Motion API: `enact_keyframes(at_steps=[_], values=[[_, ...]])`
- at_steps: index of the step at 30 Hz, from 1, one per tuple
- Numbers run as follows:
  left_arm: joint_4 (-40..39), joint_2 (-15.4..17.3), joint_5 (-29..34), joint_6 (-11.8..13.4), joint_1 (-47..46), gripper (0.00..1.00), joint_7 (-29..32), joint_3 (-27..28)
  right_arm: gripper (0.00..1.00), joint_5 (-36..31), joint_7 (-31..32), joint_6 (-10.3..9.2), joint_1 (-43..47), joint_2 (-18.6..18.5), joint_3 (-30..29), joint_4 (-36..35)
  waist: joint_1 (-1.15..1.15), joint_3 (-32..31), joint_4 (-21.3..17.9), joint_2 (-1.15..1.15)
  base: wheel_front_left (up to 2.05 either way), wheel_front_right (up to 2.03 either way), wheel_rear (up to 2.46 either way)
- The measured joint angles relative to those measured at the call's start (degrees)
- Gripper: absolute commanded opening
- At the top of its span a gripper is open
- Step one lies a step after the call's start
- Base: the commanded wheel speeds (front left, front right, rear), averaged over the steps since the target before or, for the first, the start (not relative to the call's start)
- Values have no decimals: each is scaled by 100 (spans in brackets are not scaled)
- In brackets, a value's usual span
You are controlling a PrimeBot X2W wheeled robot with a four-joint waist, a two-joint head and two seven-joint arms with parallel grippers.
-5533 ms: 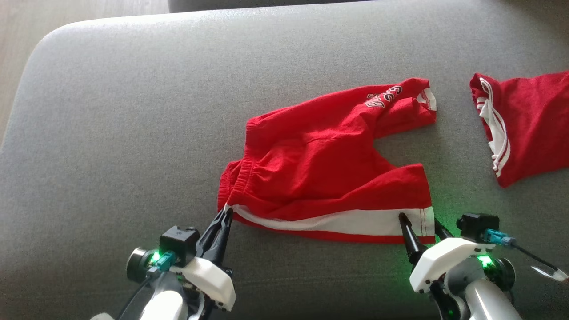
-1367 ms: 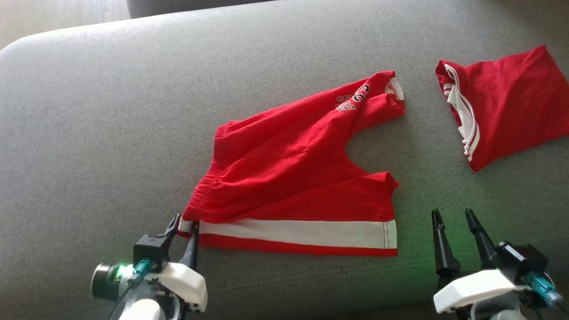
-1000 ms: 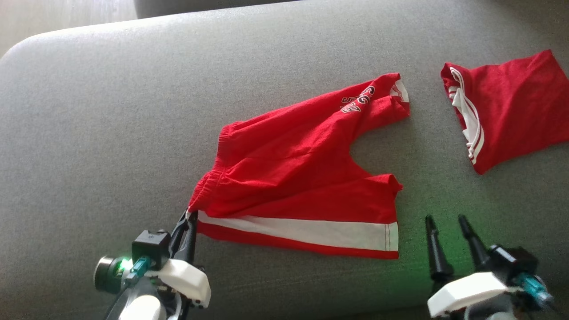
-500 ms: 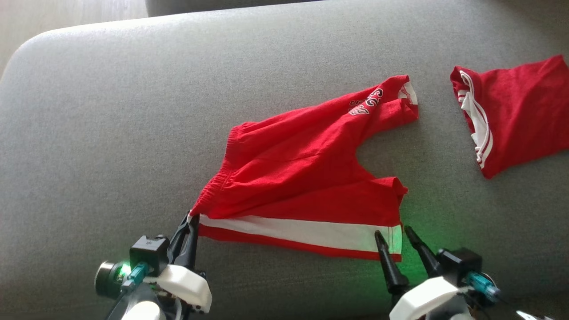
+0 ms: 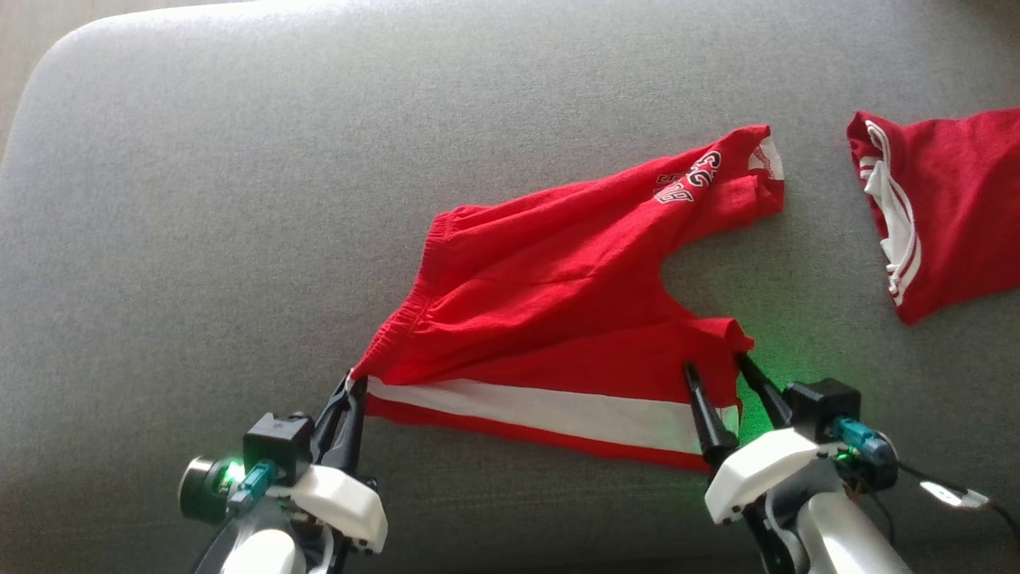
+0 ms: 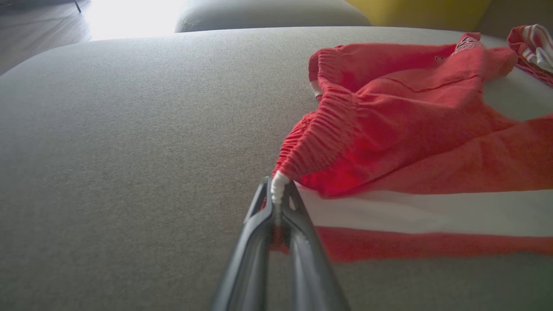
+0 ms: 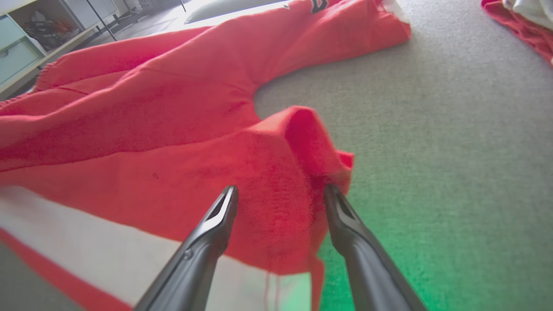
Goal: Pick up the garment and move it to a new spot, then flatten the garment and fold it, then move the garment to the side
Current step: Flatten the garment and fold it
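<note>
The garment [image 5: 558,311] is a pair of red shorts with a white side stripe, spread over the grey cushion [image 5: 239,199]. My left gripper [image 5: 355,384] is shut on the waistband corner, where a white edge is pinched between its tips [image 6: 276,190]. My right gripper [image 5: 715,363] stands open, its two fingers straddling the hem corner of the near leg; in the right wrist view the red cloth [image 7: 276,172] lies between the spread fingers [image 7: 224,216]. The far leg with printed letters [image 5: 689,179] reaches toward the back right.
A second red garment with white trim [image 5: 948,207] lies at the right edge of the cushion. The cushion's rounded corner and a strip of floor [image 5: 24,48] are at the top left. Bare grey fabric stretches to the left of the shorts.
My right gripper has moved left and forward, from bare cushion beside the shorts to straddle the near leg's hem corner. The left gripper keeps its hold. The camera has shifted slightly.
</note>
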Motion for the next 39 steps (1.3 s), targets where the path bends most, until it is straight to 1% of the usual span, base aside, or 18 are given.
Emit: enact_keyframes(at_steps=[3,6,15,22,28,34,39], values=[[3,-1,0,0,-25,0,0,-11,100,-36,-19,0,-117,-7,-129,105,0,24,43,0,0,0,0],[19,-1,0,0,-25,0,0,-14,100,-18,-48,0,-144,-12,-110,145,0,37,59,0,0,0,0],[77,0,0,27,-25,0,0,-11,100,378,-51,0,-111,-80,604,54,0,-24,6,0,0,0,0],[99,1,-1,38,-23,0,0,-2,100,594,-45,0,16,-183,829,-81,0,-56,-80,0,0,0,0],[113,8,-3,40,-23,0,1,1,100,769,80,0,121,-320,851,12,0,-40,-161,0,0,0,0],[120,11,-3,63,-49,0,0,3,100,984,116,0,117,-357,1105,-60,0,21,-180,0,0,0,0],[133,19,-3,65,-110,0,0,8,100,1123,120,0,121,-505,1325,-146,0,28,-190,0,0,0,0]])
